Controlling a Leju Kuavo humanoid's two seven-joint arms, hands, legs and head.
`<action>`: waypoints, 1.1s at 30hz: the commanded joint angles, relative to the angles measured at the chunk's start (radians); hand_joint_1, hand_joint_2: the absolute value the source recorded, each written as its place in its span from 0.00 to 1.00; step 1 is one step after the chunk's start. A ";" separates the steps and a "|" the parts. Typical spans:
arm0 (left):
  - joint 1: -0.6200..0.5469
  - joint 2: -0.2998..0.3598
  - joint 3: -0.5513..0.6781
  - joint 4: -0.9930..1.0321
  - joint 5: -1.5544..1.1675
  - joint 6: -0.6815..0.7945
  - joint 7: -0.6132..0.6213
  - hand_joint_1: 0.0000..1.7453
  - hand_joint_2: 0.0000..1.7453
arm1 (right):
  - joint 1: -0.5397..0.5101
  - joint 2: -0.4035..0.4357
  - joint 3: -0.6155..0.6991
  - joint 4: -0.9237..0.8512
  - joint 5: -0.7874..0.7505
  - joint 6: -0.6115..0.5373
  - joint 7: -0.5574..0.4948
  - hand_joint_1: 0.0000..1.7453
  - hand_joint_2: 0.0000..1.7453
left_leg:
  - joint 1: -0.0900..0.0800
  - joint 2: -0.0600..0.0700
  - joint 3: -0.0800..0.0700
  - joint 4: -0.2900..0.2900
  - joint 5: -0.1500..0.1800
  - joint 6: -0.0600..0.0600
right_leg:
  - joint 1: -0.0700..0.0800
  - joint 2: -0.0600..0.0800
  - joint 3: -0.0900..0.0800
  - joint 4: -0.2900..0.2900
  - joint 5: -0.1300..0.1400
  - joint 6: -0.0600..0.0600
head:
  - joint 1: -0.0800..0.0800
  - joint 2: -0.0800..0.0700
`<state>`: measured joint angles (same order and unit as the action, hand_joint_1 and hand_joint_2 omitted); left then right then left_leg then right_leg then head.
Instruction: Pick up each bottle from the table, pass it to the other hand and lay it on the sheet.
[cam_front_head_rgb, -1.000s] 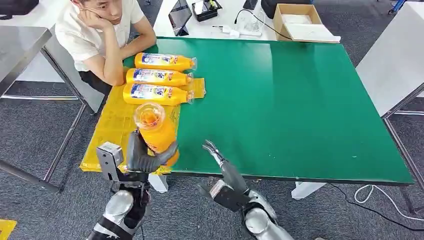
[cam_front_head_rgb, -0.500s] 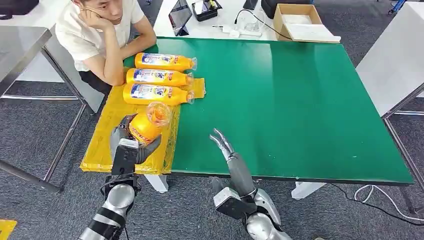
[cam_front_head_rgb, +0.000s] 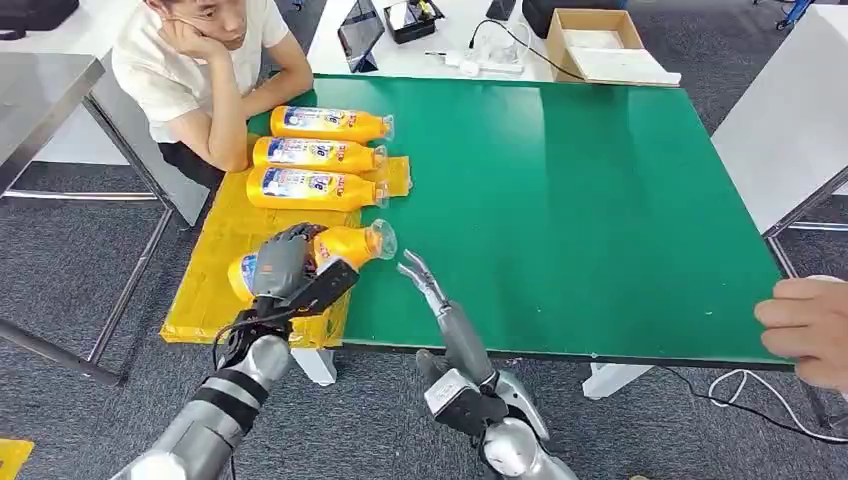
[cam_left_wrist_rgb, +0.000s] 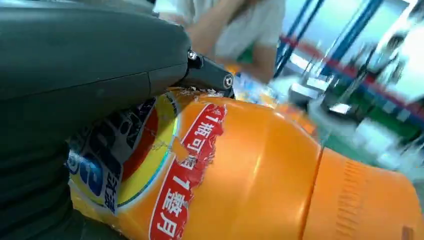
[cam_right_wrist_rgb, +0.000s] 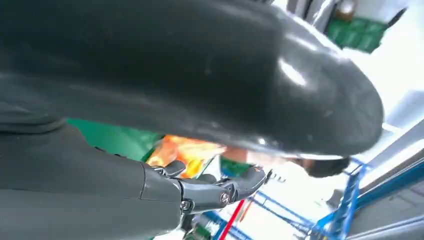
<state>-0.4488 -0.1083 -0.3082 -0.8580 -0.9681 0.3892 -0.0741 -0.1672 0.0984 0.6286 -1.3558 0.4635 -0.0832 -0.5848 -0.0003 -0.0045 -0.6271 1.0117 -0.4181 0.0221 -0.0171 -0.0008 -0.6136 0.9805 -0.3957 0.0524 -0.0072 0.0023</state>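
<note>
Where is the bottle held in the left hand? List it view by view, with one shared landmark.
Head view: held bottle lower left, over the yellow sheet.
Left wrist view: held bottle fills the centre.
Right wrist view: an orange patch, too blurred to confirm.
Landmark: green table, also.

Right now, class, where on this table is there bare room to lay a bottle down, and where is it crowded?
The green table lies bare from the yellow sheet across to its right edge, where a person's hand reaches in. The sheet's far end is crowded with three bottles. Its near strip is bare, but the left hand holds a fourth bottle over it.
</note>
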 joint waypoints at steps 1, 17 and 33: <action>-0.221 0.011 -0.066 0.439 -0.074 -0.064 0.098 1.00 1.00 | -0.070 0.017 0.055 0.118 -0.012 0.019 -0.003 0.00 0.00 | 0.001 0.001 0.003 -0.001 -0.001 -0.001 | 0.001 0.000 0.003 -0.001 -0.001 -0.001 | 0.000 0.000; -0.257 -0.005 -0.051 0.560 -0.090 -0.219 0.151 0.86 1.00 | -0.093 0.026 0.059 0.176 -0.028 0.024 -0.008 0.00 0.00 | 0.000 0.002 0.008 -0.001 -0.002 -0.001 | 0.000 0.002 0.006 0.001 -0.001 -0.002 | 0.000 0.000; -0.196 -0.058 0.298 0.442 0.416 -0.491 -0.253 0.00 1.00 | -0.104 0.028 0.078 0.242 -0.058 -0.013 -0.055 0.00 0.00 | 0.000 0.001 0.009 -0.002 -0.001 -0.001 | 0.000 0.001 0.008 0.000 -0.001 -0.002 | 0.000 0.000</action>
<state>-0.7057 -0.1232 -0.2542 -0.3776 -0.7957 0.0544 -0.1229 -0.2286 0.1415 0.6703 -1.2188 0.4231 -0.0690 -0.6183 -0.0005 -0.0064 -0.6223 1.0115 -0.4185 0.0215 -0.0173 -0.0014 -0.6089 0.9822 -0.3963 0.0519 -0.0073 0.0023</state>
